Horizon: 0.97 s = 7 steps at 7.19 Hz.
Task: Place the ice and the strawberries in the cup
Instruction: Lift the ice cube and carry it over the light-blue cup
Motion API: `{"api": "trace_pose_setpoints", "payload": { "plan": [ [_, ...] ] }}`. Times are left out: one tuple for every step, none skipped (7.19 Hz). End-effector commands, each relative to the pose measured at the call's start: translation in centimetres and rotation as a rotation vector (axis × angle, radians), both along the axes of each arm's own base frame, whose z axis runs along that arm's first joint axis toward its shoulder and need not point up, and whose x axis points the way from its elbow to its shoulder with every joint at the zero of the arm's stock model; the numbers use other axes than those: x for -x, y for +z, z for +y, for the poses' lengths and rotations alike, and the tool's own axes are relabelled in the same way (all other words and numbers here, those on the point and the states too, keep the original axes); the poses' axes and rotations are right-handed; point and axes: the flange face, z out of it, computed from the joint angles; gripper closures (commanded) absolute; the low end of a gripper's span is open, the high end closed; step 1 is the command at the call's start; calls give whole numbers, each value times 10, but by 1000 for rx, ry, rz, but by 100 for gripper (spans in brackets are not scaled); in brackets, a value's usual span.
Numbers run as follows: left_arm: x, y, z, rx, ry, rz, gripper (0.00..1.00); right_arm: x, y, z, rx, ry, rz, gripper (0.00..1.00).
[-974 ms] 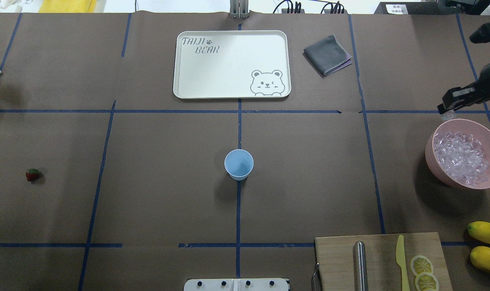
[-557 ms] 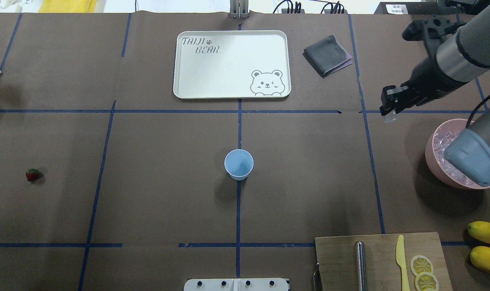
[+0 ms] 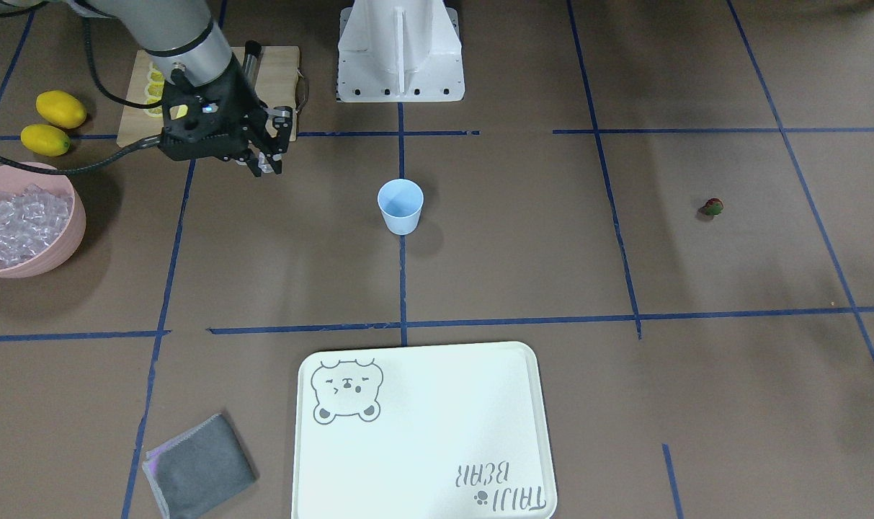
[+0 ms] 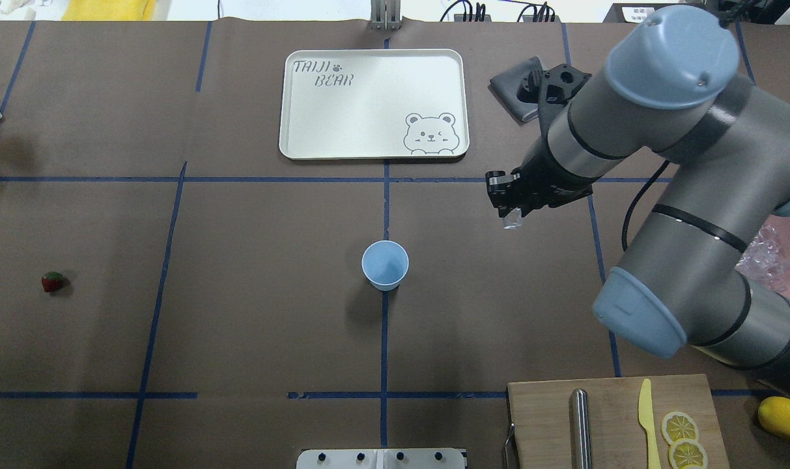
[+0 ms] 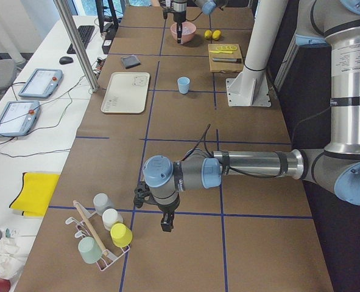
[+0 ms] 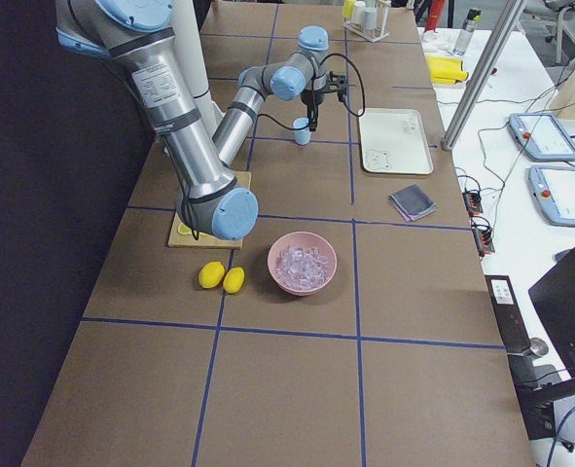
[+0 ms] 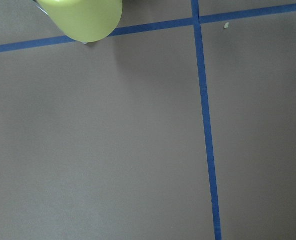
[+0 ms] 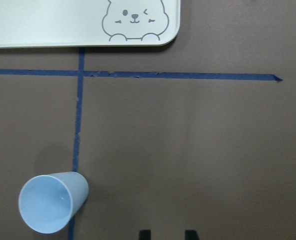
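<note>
The strawberry [image 4: 52,281] lies far left on the table [image 4: 238,312]; the cup [image 4: 385,264] stands upright at centre. Right of it, the right gripper [image 4: 510,215] hangs clamped on an ice cube [image 4: 514,223], with the bowl [image 3: 65,249] beyond. Whether the left gripper [image 5: 166,226] is apart or together cannot be told.

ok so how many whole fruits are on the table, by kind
strawberry: 1
whole lemons: 2
total: 3
</note>
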Motion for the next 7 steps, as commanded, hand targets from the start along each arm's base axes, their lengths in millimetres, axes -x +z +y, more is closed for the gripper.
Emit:
{"api": "trace_pose_setpoints", "payload": {
  "plan": [
    [0,-1,0,-1,0,1,0,62,-44,16,8,49,34,98],
    [0,-1,0,-1,0,2,0,84,-57,18,-13,68,50,98],
    [0,0,0,-1,0,0,0,106,-74,14,-2,73,52,98],
    [0,-1,0,-1,0,1,0,136,-85,14,0,91,78,98],
    [0,0,0,1,0,0,0,161,-83,16,-3,93,111,98],
    [0,0,0,1,0,0,0,179,-74,24,14,81,133,98],
    [0,0,0,2,0,0,0,189,-70,29,-2,86,151,98]
  ]
}}
